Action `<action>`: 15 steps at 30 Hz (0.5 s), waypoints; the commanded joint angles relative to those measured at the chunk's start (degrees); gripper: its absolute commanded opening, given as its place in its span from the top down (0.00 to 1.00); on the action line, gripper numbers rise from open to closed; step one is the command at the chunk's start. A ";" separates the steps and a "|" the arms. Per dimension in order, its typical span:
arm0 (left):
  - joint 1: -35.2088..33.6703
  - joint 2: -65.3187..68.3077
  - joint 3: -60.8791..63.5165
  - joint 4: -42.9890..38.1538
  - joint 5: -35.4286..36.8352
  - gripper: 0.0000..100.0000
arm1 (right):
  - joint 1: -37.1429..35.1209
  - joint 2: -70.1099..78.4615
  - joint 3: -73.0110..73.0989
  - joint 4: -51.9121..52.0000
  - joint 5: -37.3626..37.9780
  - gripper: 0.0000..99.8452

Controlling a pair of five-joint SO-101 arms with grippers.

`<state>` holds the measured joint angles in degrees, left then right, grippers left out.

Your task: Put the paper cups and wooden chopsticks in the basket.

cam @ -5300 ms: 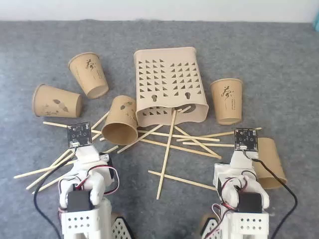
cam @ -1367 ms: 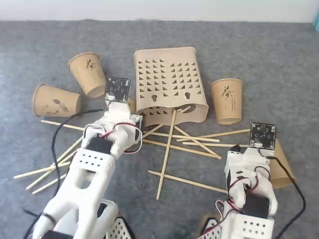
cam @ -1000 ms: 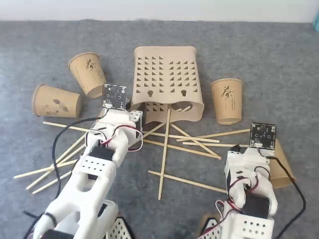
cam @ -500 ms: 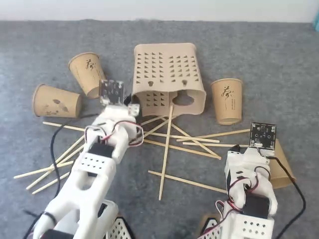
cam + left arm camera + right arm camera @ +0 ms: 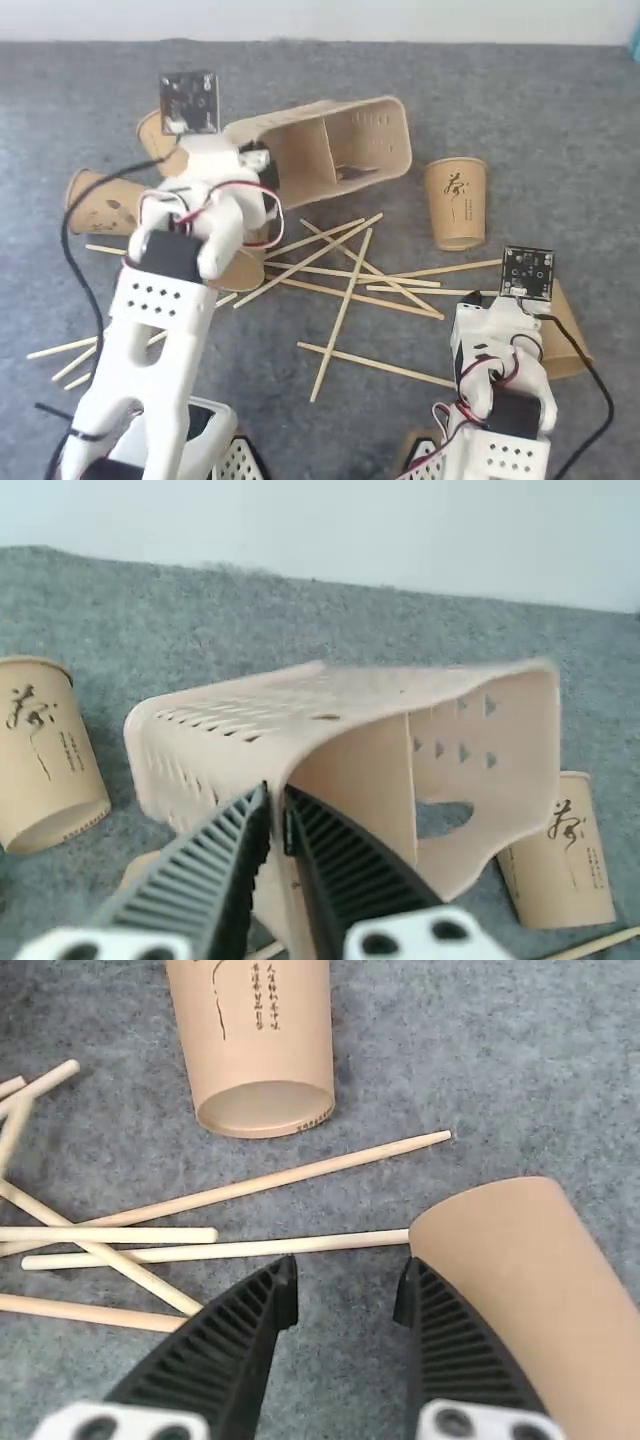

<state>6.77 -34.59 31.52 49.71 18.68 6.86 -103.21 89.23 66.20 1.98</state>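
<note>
The tabletop (image 5: 560, 120) is covered with a grey, felt-like fabric (image 5: 480, 1050) of rough fibres, and it spreads under and around the right tool (image 5: 345, 1270) on every side. Far beyond the left tool (image 5: 276, 795), the grey fabric ends in a straight line at a plain white wall (image 5: 400, 530). The light is soft and even, so the shadows on the fabric are weak.

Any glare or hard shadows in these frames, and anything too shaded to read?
High view: even, soft light, no glare, only faint shadows beneath the thin wooden chopsticks. Left wrist view: the beige perforated plastic basket, clamped by the left gripper, is dimmer inside yet readable. Right wrist view: soft shadow edging the nearer brown paper cup.
</note>
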 commanded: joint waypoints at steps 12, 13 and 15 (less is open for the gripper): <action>-0.97 40.53 -48.75 17.49 3.52 0.99 | 0.66 -0.75 -0.18 -1.36 -0.18 0.83; -0.97 43.52 -53.32 19.60 4.13 0.99 | 0.66 -0.75 -0.18 -1.27 -0.18 0.83; -1.14 49.93 -62.73 24.53 4.48 0.99 | 0.66 -0.66 -0.18 -1.10 0.44 0.83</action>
<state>6.07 8.57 -16.13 68.44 21.85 6.86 -103.21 89.23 66.20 1.98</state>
